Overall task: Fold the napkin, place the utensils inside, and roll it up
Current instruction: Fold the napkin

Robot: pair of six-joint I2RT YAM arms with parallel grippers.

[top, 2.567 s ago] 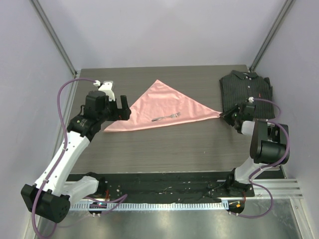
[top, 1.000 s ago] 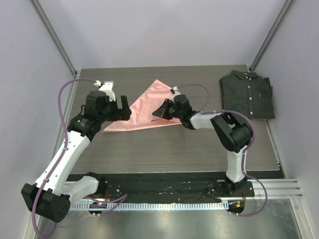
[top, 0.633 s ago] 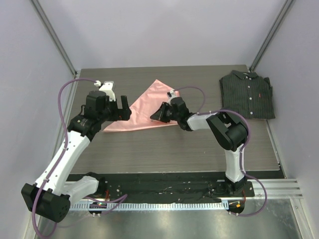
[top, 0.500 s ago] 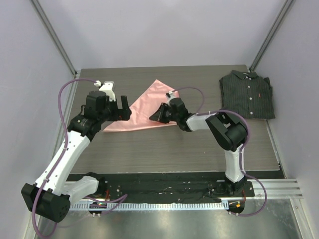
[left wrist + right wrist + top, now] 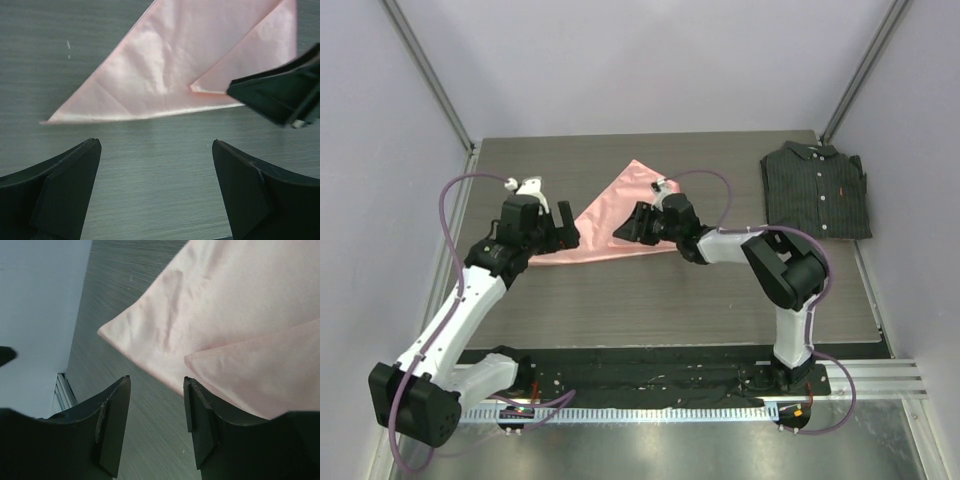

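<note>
Black-fingered and spread wide with nothing between: so much for the left gripper (image 5: pixel 157 187), hanging over the dark wood-grain table (image 5: pixel 150 150) just short of the napkin (image 5: pixel 165 75); shifted only a little from a moment ago, no cloth touched. Next out, the right gripper (image 5: pixel 156 410): likewise parted, tabletop showing in the gap, nothing pinched, poised low over the napkin's lower edge near mid-table. Big change there: some two seconds back, stood at the cloth's right-hand tip beside the shirt, with the triangle spread wide and the fork lying bare on it. Since then swept leftward across the table, dragging that tip over the middle. Result, plain from both wrist views: a smaller pink flap (image 5: pixel 245 60) lying flat on the larger triangle, pointed corner toward the left tip. No fork to be seen anywhere now; presumably covered by that flap, though impossible to confirm. Reads as fold made and utensil tucked inside, corner apparently let go, leaving the left corner to fold over before the rolling. Worth minding: slippery satin, likely to slide or spring open, and a hidden fork liable to shift during the roll. Farthest off, at the back right and well apart: dark pinstriped collared shirt (image 5: pixel 817 190), folded, not involved.
</note>
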